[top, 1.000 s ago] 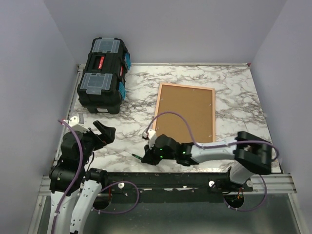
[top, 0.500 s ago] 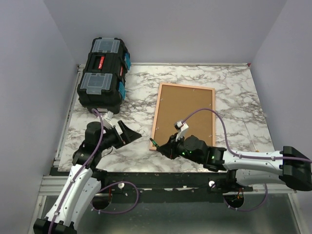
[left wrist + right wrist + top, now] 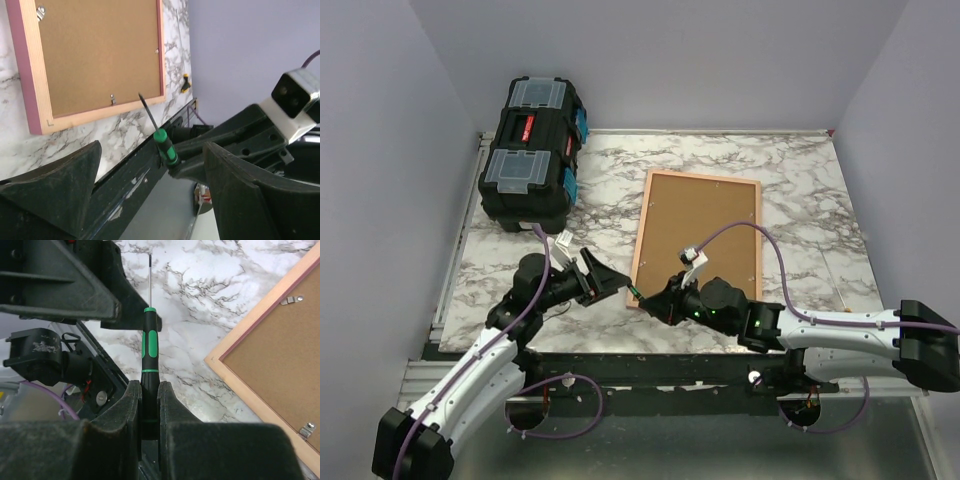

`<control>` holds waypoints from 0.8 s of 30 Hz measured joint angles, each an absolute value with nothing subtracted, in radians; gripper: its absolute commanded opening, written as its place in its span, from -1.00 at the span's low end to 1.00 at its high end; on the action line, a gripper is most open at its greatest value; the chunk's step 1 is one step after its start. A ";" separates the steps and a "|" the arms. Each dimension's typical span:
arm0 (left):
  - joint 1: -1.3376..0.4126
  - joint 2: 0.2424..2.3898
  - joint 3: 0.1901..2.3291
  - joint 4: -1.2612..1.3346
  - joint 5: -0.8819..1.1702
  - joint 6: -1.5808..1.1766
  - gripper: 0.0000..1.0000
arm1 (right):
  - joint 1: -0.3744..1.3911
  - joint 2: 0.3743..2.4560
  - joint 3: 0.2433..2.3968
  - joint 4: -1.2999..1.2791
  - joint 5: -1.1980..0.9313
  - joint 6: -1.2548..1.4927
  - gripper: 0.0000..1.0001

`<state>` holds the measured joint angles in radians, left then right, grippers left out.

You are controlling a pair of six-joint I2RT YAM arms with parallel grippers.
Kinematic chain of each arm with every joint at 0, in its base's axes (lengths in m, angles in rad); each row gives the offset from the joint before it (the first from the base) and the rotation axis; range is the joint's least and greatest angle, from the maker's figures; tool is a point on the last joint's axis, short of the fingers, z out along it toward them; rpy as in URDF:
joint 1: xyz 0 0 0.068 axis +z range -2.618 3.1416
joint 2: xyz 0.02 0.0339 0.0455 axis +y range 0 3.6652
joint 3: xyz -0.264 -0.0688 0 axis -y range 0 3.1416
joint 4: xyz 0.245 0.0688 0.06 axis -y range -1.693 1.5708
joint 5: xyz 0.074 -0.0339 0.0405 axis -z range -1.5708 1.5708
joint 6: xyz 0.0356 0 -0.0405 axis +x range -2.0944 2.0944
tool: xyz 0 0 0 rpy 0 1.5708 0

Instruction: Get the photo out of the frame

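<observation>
In the last half second my left claw (image 3: 607, 282) has reached in toward the near left corner of the thin pink-edged rectangular wooden frame (image 3: 698, 232). Its two black wedge-shaped fingers are spread wide and now face my right claw (image 3: 149, 391), which has moved in over that same corner. A second ago the right claw was further back from the frame. It is clamped hard on the slim screwdriver with a green and black ribbed handle (image 3: 150, 345), whose thin steel shaft points away from the frame and toward the open left fingers. I take this as either a handover or a two-handed setup, and nothing on the frame itself has been loosened yet. The frame lies flat and face down on the glossy grey-veined white marble table (image 3: 800, 200), with its matte, grainy cork-brown back turned up. Small bright metal tabs (image 3: 292, 300) along the inner edge pin that back in place, and they will have to be turned or pried. The photo is not visible, and I judge it is still under the backing. Beyond the frame's far left corner sits a blocky black plastic toolbox with blue latches (image 3: 530, 155).
</observation>
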<state>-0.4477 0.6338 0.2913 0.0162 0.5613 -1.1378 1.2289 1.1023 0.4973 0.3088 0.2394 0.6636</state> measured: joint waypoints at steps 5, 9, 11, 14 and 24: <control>-0.448 0.701 0.299 0.099 0.533 -1.203 0.49 | 1.229 1.111 0.494 0.352 0.215 0.673 -0.99; -0.460 0.770 0.299 0.142 0.533 -1.240 0.24 | 1.229 1.121 0.479 0.403 0.199 0.685 -0.99; -0.472 0.778 0.299 0.154 0.532 -1.253 0.08 | 1.229 1.135 0.477 0.425 0.191 0.689 -0.99; -0.488 0.781 0.301 0.173 0.530 -1.269 -0.35 | 1.229 1.161 0.477 0.449 0.184 0.689 -0.99; -0.493 0.839 0.310 0.144 0.524 -1.312 -1.00 | 1.228 1.208 0.528 0.368 0.168 0.633 0.30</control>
